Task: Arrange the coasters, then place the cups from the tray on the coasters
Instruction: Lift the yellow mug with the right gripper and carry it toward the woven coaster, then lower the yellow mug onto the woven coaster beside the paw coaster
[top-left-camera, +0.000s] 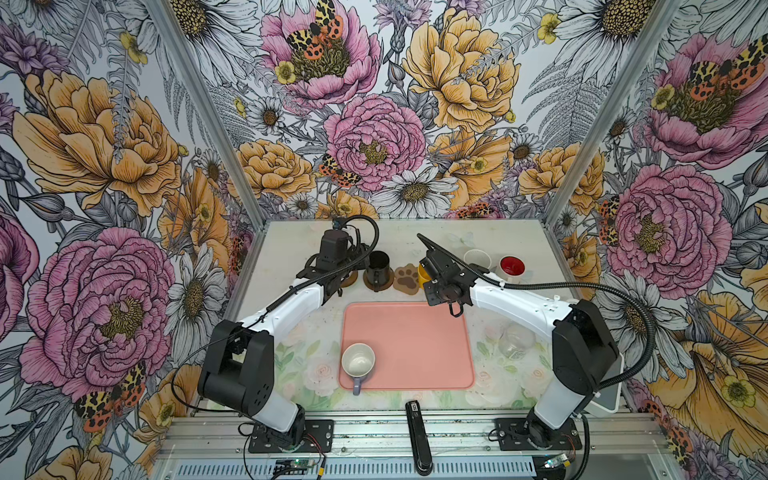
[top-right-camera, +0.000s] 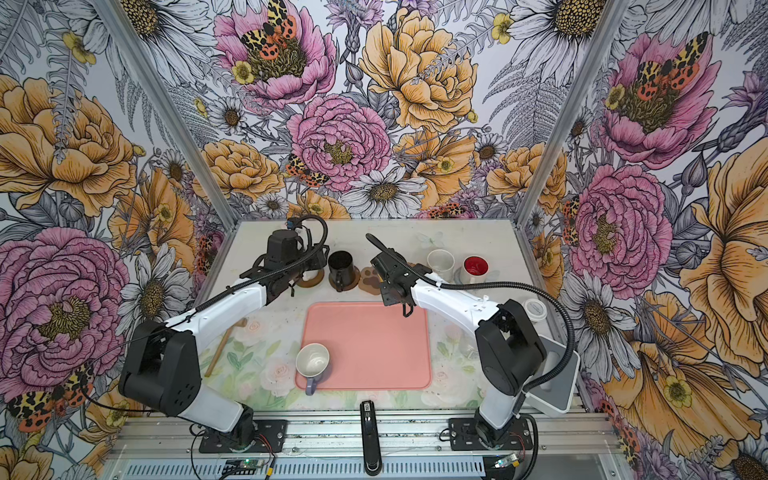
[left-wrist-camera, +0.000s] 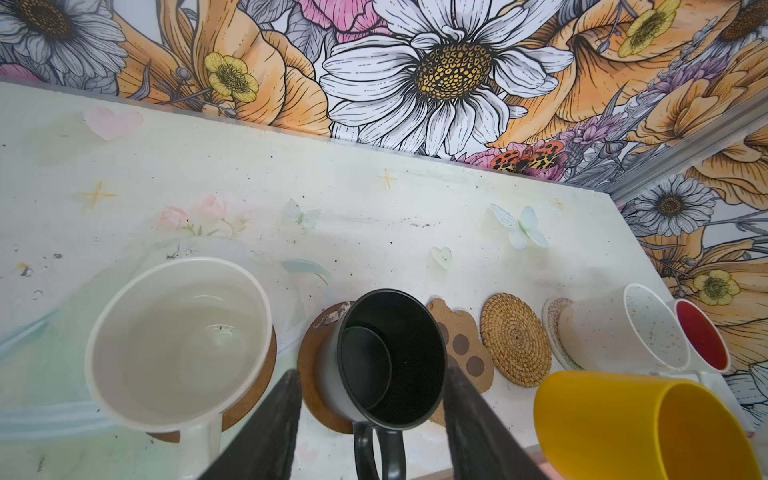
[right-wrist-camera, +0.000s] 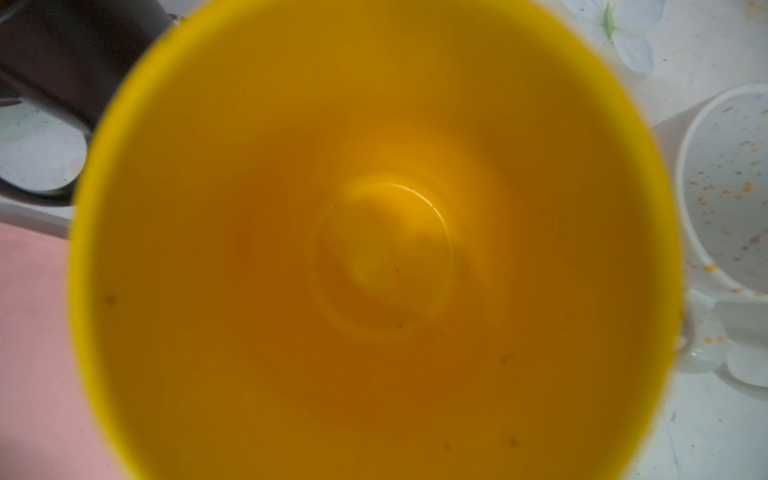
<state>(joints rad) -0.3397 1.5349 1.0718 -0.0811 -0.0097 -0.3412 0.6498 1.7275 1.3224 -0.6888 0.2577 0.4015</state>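
Yellow mug (right-wrist-camera: 374, 249): pinched by right gripper (top-left-camera: 430, 272), just beyond far edge of tray (top-left-camera: 415, 345).
Left gripper (left-wrist-camera: 371, 370): part open, above handle of black mug (left-wrist-camera: 399, 332).
Lavender mug (top-left-camera: 358, 362): tray, near-left corner.

**Inspector:** Walls?

**Assistant:** Three sides carry one floral wallpaper (top-left-camera: 374, 137): large pink and orange blooms, white daisies and spotted moths on a pale ground.

**Inspector:** Frame?

**Assistant:** Bare aluminium posts (top-left-camera: 204, 104) stand at both back corners. A ribbed metal rail (top-left-camera: 374, 432) runs along the near edge.

**Inspector:** Work surface?

**Assistant:** The tabletop (top-left-camera: 291, 245) is off-white, printed with faint roses and leaves. The left wrist view adds a pale butterfly (left-wrist-camera: 519, 226), small gold stars and dark scuffs.

**Inspector:** Light?

**Assistant:** Even, with soft shadows.
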